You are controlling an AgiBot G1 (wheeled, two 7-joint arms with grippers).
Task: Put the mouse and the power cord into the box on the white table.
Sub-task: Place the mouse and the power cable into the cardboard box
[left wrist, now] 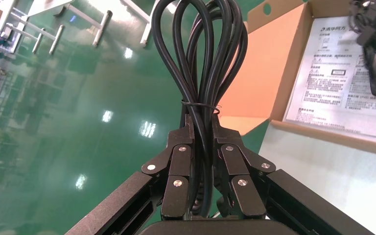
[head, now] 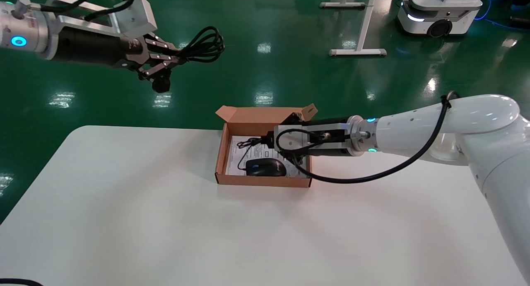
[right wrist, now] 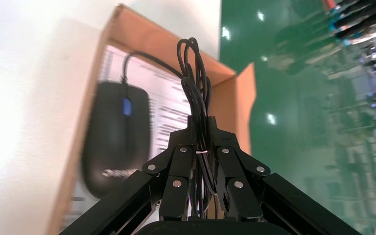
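Left end effector (head: pixel 176 59): clamped on the cord (head: pixel 203 45), high above the floor, well short of the box (head: pixel 222 153).
Right end effector (head: pixel 265 142): closed on the mouse (head: pixel 266 167) wire bundle, over the box; mouse inside.
Risk: releasing early drops the cord off the table (head: pixel 124 203); loops may snag the flap.

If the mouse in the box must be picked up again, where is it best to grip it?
Probably across the narrow sides of the mouse, from above: it lies flat in the box, whose walls block a sideways approach.
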